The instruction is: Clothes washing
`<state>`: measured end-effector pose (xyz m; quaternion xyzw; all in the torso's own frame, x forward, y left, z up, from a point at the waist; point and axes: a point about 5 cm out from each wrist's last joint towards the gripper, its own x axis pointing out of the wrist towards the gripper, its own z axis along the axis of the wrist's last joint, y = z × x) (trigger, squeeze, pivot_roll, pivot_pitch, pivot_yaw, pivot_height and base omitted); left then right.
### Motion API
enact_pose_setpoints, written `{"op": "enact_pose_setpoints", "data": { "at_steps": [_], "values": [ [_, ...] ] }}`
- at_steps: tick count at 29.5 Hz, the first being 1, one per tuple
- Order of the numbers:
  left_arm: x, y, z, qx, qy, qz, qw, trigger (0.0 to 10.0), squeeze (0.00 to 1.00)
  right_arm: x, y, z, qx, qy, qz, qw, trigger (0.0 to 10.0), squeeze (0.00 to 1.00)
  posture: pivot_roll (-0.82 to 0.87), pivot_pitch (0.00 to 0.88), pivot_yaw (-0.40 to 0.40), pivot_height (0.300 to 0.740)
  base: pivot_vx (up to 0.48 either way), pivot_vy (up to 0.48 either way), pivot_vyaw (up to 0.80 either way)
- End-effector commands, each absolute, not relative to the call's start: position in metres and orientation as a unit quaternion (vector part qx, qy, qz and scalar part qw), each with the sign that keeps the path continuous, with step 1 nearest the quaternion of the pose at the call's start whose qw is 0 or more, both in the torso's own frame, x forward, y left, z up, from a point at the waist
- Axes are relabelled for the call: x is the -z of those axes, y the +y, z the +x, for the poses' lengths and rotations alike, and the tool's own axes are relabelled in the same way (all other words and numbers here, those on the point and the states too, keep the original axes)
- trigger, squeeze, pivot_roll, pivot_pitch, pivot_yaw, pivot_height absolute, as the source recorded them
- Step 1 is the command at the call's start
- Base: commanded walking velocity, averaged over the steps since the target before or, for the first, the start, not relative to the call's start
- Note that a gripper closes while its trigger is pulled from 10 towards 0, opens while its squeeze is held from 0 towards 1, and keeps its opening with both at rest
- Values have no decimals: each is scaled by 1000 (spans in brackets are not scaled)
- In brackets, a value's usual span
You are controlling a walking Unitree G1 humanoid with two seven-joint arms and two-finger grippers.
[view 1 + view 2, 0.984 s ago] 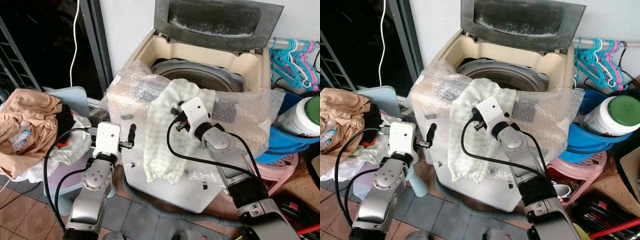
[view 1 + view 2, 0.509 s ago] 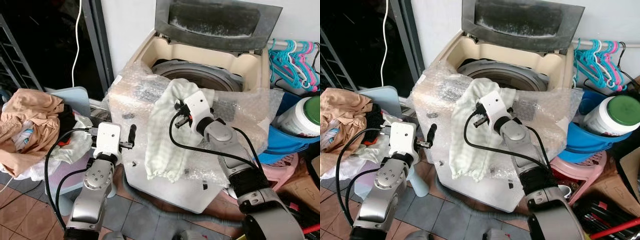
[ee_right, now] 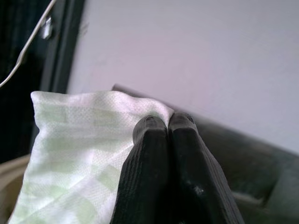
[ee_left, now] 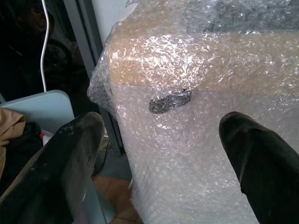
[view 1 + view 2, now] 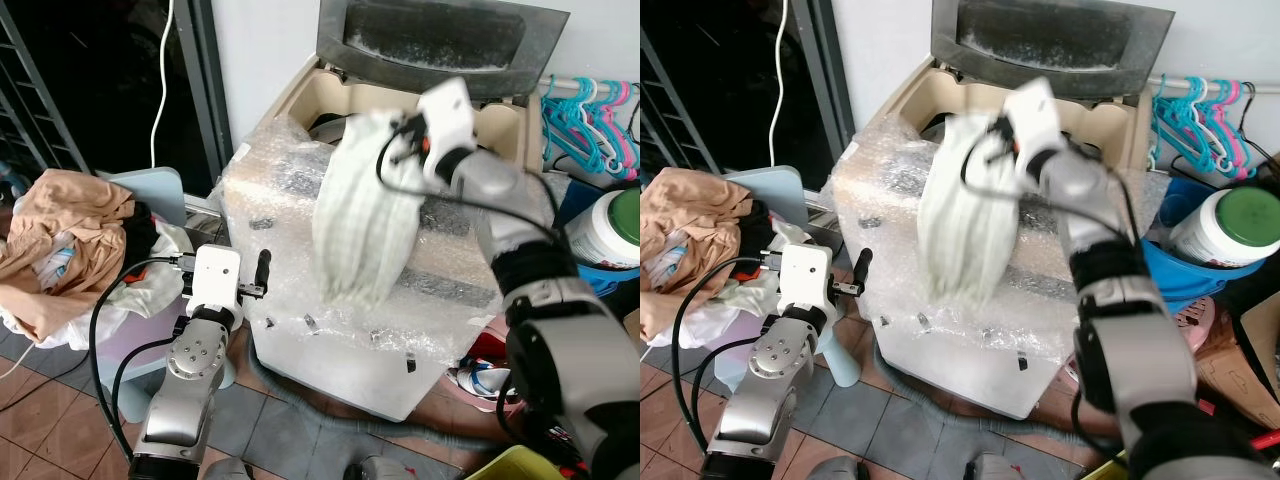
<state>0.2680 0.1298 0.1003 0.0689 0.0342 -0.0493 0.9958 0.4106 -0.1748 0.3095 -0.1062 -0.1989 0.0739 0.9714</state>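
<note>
while a heap of tan clothes (image 5: 62, 235) sits at far left, the left gripper (image 4: 159, 158) hangs lower left with fingers spread wide, facing the bubble-wrapped washing machine (image 5: 300, 240). upper centre, the right gripper (image 3: 163, 122) is pressed together, pinching a pale green checked cloth (image 5: 365, 225) that hangs blurred before the open lid (image 5: 435, 35).

The right arm is stretched up and forward, its wrist raised high and blurred. The right pincer (image 3: 168, 122) has its two black fingers (image 3: 148, 154) pressed tight together, nipping a fold of pale checked cloth (image 5: 365, 225) that hangs below it. The left arm is bent low at the robot's side, the left pincer (image 4: 163, 154) held level with its fingers spread wide apart.
</note>
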Motion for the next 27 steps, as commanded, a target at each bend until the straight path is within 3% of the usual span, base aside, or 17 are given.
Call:
{"op": "enact_pose_setpoints", "data": {
  "at_steps": [1,2,3,4,5,13,22,27],
  "values": [
    [-100,131,270,44,34,69,996,10000,0,-326,-186,410,-35,-226,-87,970,0,0,-37,0,-24,740,0,0,0],
    [-100,131,270,43,34,69,996,10000,0,-329,-187,411,-29,-224,-106,968,10000,0,-37,0,-26,740,0,0,0],
    [-100,131,270,43,34,68,996,10000,0,-326,-185,413,-42,-216,-108,970,10000,0,-37,0,-27,740,0,0,0],
    [-100,131,270,42,34,68,996,10000,0,-322,-184,413,-45,-210,-108,971,10000,98,-37,0,-27,740,0,0,0],
    [-101,131,271,42,34,67,996,10000,0,-317,-183,414,-51,-205,-110,971,10000,1000,-37,0,-27,740,0,0,0],
    [-101,130,272,43,33,66,996,10000,0,-287,-166,409,-118,-207,-137,962,10000,1000,-40,0,-22,740,0,0,0],
    [-99,131,272,32,39,52,997,10000,0,-255,-169,391,-147,-207,-121,960,10000,1000,-42,0,-27,740,0,0,0],
    [-98,131,270,31,45,43,998,10000,0,-215,-175,370,-122,-176,-95,972,10000,1000,-46,0,-17,740,0,403,0]
  ]
}}
